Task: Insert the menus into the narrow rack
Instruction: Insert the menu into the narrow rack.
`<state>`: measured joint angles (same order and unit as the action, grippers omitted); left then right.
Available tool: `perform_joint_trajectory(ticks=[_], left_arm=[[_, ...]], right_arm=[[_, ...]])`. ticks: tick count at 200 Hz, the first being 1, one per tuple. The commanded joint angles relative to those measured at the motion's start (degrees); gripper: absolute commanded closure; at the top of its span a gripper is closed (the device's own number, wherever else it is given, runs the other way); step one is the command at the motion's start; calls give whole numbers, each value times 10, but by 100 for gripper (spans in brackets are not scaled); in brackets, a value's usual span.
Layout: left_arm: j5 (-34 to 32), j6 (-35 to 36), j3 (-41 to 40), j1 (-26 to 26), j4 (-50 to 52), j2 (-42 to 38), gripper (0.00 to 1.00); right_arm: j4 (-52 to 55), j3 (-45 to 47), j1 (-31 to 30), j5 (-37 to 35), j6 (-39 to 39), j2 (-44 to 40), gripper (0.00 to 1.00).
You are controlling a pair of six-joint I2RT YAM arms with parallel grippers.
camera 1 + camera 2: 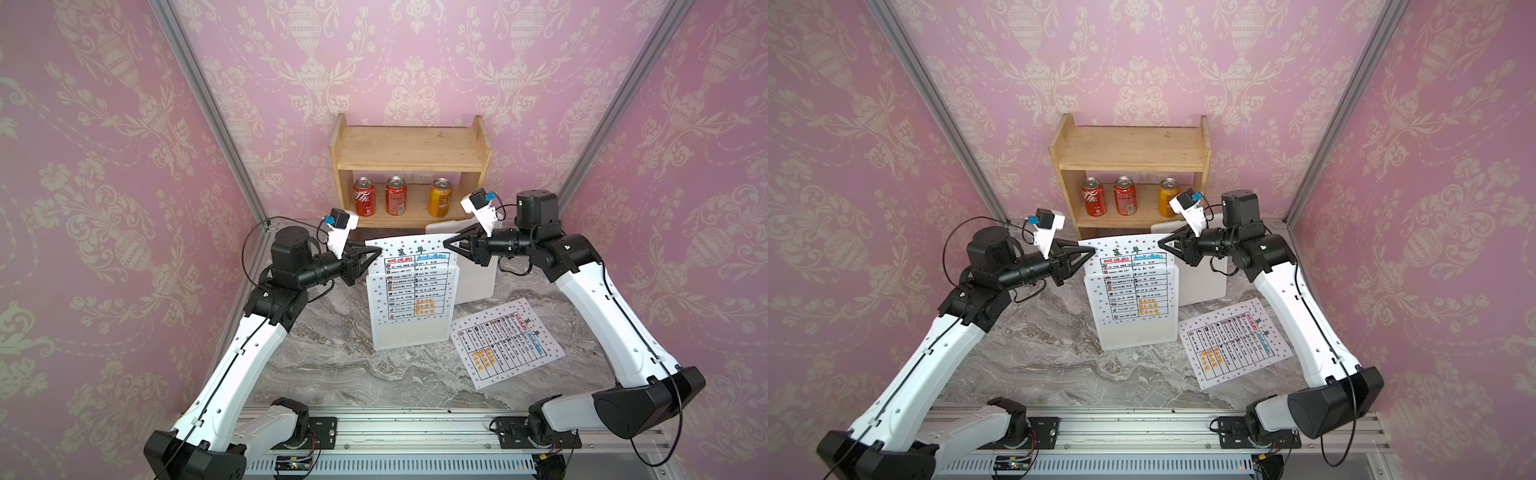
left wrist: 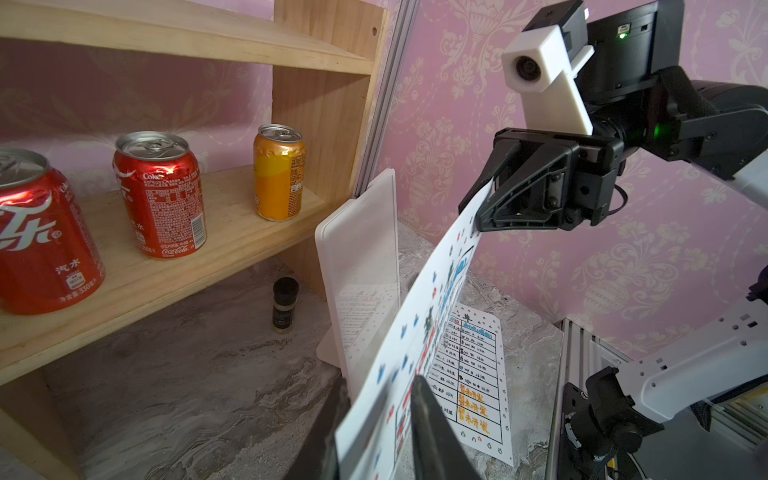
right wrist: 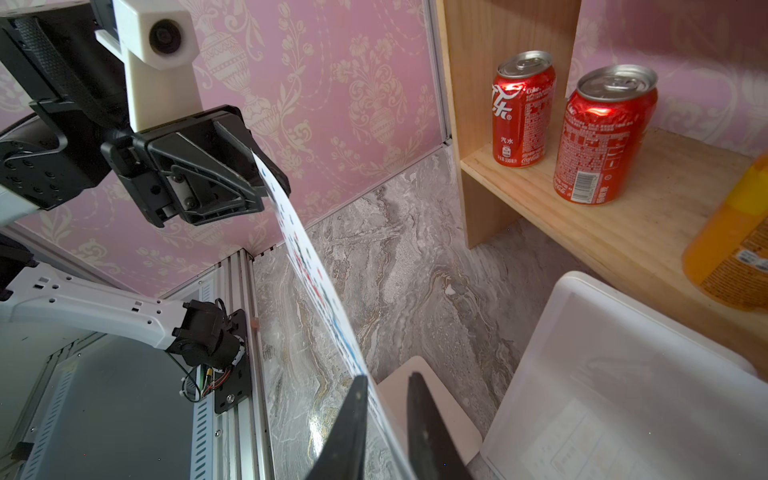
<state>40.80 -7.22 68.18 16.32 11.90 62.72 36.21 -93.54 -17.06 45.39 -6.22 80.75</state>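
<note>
Upright menu (image 1: 409, 266) stands in the narrow rack (image 1: 411, 338) at centre, its foot lost behind the milky front. Left gripper (image 1: 378, 250) sits at 9 o'clock and right gripper (image 1: 446, 243) at 3 — both with jaws slightly parted around the top corners. Flat menu (image 1: 507, 343) lies on the table at 4 o'clock of the rack, its print too small to read.

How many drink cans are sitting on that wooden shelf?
3, all on its lower board: the leftmost red can, the middle red can, and the orange can at the right. None seems hidden.
</note>
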Motion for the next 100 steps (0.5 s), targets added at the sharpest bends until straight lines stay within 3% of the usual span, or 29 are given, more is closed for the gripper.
perform_joint_trajectory(ticks=[1, 34, 100], left_arm=[[5, 19, 20, -1, 17, -3, 80], [7, 20, 10, -1, 23, -7, 97], [10, 5, -16, -1, 4, -13, 100]], right_arm=[[13, -24, -5, -2, -13, 3, 81], [15, -14, -5, -4, -15, -1, 89], [12, 0, -5, -6, -15, -7, 95]])
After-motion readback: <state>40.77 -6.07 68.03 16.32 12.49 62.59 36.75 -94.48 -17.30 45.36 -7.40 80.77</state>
